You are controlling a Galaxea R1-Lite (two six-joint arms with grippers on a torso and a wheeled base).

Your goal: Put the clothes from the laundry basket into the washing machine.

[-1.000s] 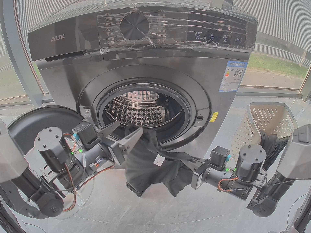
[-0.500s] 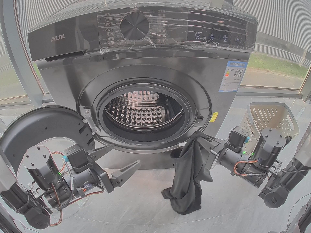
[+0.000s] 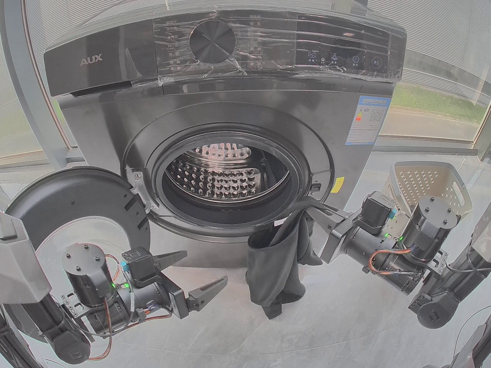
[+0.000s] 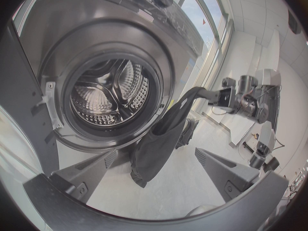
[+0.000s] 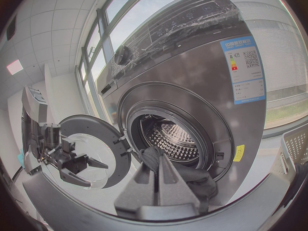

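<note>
A black garment [image 3: 276,267] hangs from my right gripper [image 3: 310,208], which is shut on its top edge just right of the washing machine's open drum [image 3: 225,175], above the lower lip. The cloth dangles free above the floor. In the right wrist view the shut fingers [image 5: 166,174] pinch the bunched cloth [image 5: 192,177] in front of the opening. My left gripper [image 3: 204,268] is open and holds nothing, low at the left below the door [image 3: 76,200]. From the left wrist, the garment [image 4: 154,141] hangs beyond the spread fingers [image 4: 221,167].
The round door stands swung open to the left. A white laundry basket [image 3: 434,180] sits at the right behind my right arm, its rim [image 5: 293,141] showing by the right wrist with something dark inside. Grey floor lies in front of the machine.
My left gripper has drawn back from the garment and dropped low to the left. My right gripper pulled the garment off the drum's lip, then raised it back towards the opening.
</note>
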